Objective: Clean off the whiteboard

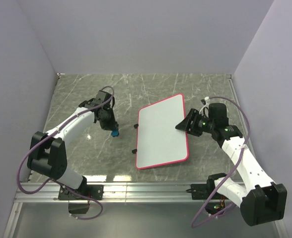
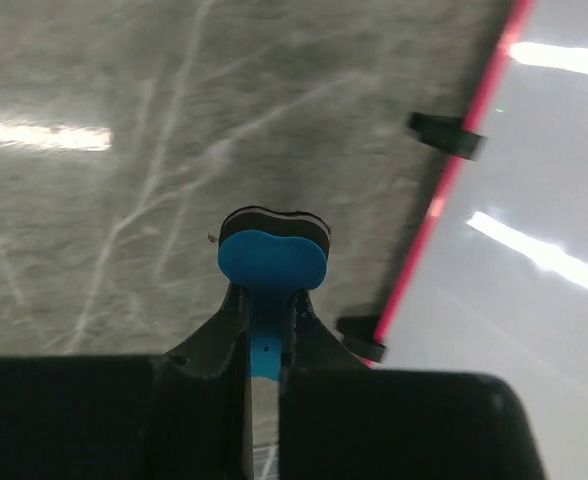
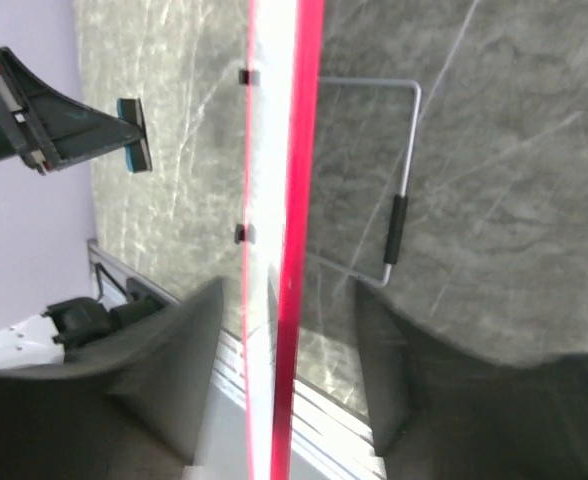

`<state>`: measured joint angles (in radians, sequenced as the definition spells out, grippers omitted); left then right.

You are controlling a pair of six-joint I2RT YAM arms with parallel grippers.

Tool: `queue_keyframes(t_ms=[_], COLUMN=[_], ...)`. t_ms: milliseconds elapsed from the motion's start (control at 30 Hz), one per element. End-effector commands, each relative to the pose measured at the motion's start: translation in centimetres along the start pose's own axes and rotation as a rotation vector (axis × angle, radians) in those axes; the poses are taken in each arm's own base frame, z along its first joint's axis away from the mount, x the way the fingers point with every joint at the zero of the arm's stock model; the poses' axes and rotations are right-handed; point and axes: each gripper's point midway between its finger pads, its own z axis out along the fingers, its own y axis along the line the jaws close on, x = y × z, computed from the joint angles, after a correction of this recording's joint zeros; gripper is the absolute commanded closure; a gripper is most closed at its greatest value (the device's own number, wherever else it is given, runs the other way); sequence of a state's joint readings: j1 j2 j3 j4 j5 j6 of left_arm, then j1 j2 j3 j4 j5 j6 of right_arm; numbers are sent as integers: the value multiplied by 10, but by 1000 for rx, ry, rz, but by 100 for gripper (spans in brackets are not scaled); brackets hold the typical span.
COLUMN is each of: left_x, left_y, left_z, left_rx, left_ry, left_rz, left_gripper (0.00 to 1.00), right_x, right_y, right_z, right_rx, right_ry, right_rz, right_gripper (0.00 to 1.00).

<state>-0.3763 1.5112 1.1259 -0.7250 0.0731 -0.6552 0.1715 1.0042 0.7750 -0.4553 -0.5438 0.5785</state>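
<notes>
The whiteboard [image 1: 162, 133] is a white board with a red-pink rim, tilted up in the middle of the table, and no marks show on its face. My left gripper [image 1: 112, 129] is shut on a small blue eraser [image 1: 115, 133], held just left of the board and apart from it. In the left wrist view the eraser [image 2: 271, 262] sticks out from between the shut fingers [image 2: 314, 345], with the board's rim [image 2: 444, 190] to the right. My right gripper [image 1: 183, 124] is open, its fingers [image 3: 189, 340] standing on either side of the board's right rim [image 3: 296, 200].
A wire stand [image 3: 399, 190] props the board from behind. Two black clips [image 2: 444, 135] sit on the board's left rim. Grey walls close in the marble table [image 1: 76, 99] at left, back and right. An aluminium rail [image 1: 146, 188] runs along the near edge.
</notes>
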Motion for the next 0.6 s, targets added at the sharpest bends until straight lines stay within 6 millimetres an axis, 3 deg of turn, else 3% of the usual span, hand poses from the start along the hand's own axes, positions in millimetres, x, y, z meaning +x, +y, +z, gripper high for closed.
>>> queue_keyframes(t_ms=[0,167,200,233,333,500,567], left_x=[-7,0,-1,-2,-3,0,-1], left_y=[18,37,39,39,42,49,49], left_z=[-2,7,7,7,5,8,8], left_rx=[-50,-119,-126,-127,-140,-174,-179], left_ry=[-63,-60,-69,-75,-87,-71,-72], left_rz=[30,29,31,29,32,42,45], left_gripper=[100,97,91,73,50,33,31], right_x=[-3,-7,-8,-8,-12,-19,-25], right_y=[11,14,15,17,21,23,28], right_z=[-9,-15,-16,-18,-26,-44,-54], right_rx=[-14,-8,-9,-10,-3,43,56], right_ry=[-1,-20,-24,-26,-43,-88,-118], right_rz=[-57,-81,-84,-90,-108,-146,-169], right_gripper=[36,23,20,19,16,12,11])
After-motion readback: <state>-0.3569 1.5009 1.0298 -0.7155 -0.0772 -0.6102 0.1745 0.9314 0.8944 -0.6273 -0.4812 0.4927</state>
